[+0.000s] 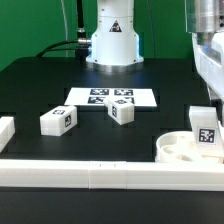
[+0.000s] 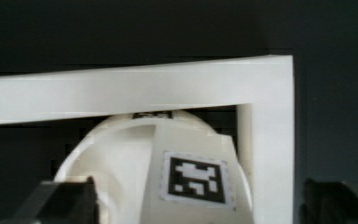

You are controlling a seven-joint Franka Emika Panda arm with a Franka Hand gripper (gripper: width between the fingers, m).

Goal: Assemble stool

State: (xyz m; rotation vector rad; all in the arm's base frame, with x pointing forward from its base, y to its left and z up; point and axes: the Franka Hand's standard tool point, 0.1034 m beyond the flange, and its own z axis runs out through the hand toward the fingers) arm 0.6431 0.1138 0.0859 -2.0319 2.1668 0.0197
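The round white seat (image 1: 176, 149) lies at the exterior view's front right, in the corner of the rails. One tagged white leg (image 1: 205, 129) stands upright on it. My gripper (image 1: 211, 104) hangs straight over this leg. In the wrist view the leg (image 2: 190, 170) sits between my dark fingers (image 2: 60, 203). One finger is beside it, and the other stands apart with a gap, so the gripper (image 2: 197, 208) is open around the leg. Two more legs lie loose on the black table, one (image 1: 58, 120) to the left and one (image 1: 122, 111) near the middle.
The marker board (image 1: 112, 97) lies flat behind the loose legs, in front of the robot base (image 1: 110, 40). Low white rails run along the front (image 1: 90, 172) and the left (image 1: 5, 130). The corner of the front and right rails shows in the wrist view (image 2: 274, 75).
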